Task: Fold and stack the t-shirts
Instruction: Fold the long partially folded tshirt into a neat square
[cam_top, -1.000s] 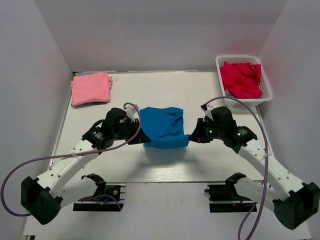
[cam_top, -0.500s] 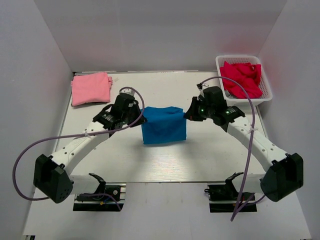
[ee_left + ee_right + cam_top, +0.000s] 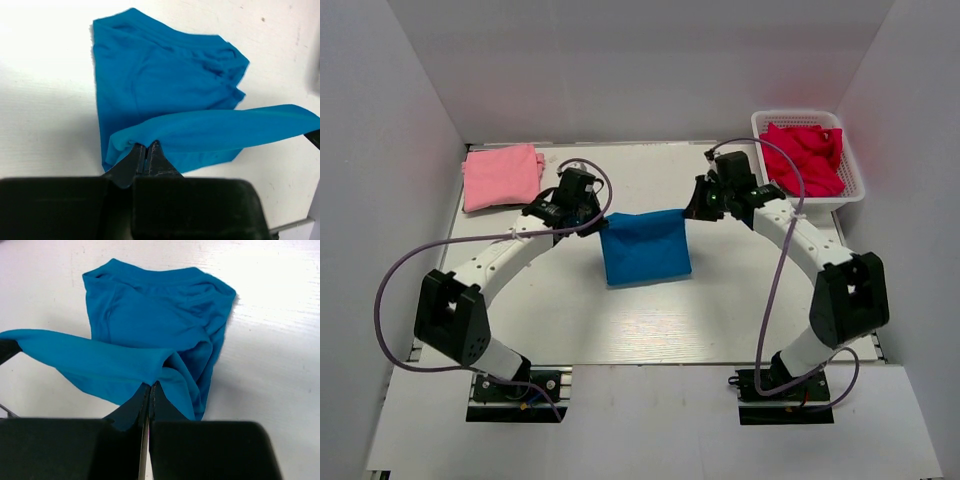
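The blue t-shirt (image 3: 645,250) lies partly folded mid-table, its far edge lifted and stretched between both grippers. My left gripper (image 3: 599,222) is shut on the shirt's left corner; in the left wrist view the jaws (image 3: 146,150) pinch the blue fabric (image 3: 165,90). My right gripper (image 3: 690,212) is shut on the right corner; in the right wrist view the jaws (image 3: 150,387) pinch the blue cloth (image 3: 155,315). The pale pink t-shirt (image 3: 502,176) lies folded at the far left of the table.
A white basket (image 3: 853,180) at the far right holds crumpled red cloth (image 3: 805,155). White walls enclose the table on the left, right and back. Purple cables loop from both arms.
Both grippers have carried the shirt's edge away from the arm bases toward the far side. The blue cloth now hangs folded over itself, smoother and more rectangular.
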`<action>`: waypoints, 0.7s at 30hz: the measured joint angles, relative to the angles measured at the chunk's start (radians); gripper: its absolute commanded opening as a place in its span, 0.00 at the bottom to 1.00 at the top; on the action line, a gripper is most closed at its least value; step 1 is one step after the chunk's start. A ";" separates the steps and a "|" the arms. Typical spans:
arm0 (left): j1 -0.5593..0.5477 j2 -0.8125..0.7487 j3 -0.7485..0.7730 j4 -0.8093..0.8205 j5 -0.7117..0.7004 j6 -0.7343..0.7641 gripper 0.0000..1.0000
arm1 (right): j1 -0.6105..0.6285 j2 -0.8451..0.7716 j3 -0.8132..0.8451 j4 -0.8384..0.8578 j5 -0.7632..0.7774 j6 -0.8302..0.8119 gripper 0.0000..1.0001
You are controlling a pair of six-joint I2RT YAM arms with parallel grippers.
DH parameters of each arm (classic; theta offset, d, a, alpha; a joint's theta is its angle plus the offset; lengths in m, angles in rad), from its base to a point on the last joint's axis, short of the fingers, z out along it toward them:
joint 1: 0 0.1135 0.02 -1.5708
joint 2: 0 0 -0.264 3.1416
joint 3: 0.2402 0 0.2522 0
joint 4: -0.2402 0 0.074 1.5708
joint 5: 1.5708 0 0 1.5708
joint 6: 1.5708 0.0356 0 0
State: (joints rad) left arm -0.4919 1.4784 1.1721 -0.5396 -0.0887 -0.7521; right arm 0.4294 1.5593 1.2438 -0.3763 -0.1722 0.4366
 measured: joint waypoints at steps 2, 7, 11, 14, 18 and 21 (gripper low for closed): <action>0.009 0.037 0.021 0.003 -0.008 0.001 0.00 | -0.008 0.047 0.027 0.010 -0.012 -0.006 0.00; 0.024 0.141 0.049 0.033 -0.019 0.003 0.00 | -0.025 0.164 0.087 0.027 -0.026 -0.017 0.00; 0.031 0.228 0.084 0.044 -0.031 0.011 0.00 | -0.037 0.253 0.145 0.019 -0.042 -0.022 0.00; 0.039 0.294 0.144 0.043 -0.045 0.021 0.08 | -0.043 0.317 0.210 0.019 -0.040 -0.023 0.00; 0.053 0.395 0.261 0.003 -0.076 0.040 1.00 | -0.051 0.367 0.266 0.008 -0.032 -0.013 0.79; 0.062 0.435 0.318 -0.031 -0.112 0.037 1.00 | -0.056 0.399 0.326 -0.018 -0.020 -0.027 0.90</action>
State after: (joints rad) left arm -0.4301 1.9137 1.4899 -0.5701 -0.2005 -0.7147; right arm 0.3729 1.9587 1.5696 -0.3939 -0.1921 0.4095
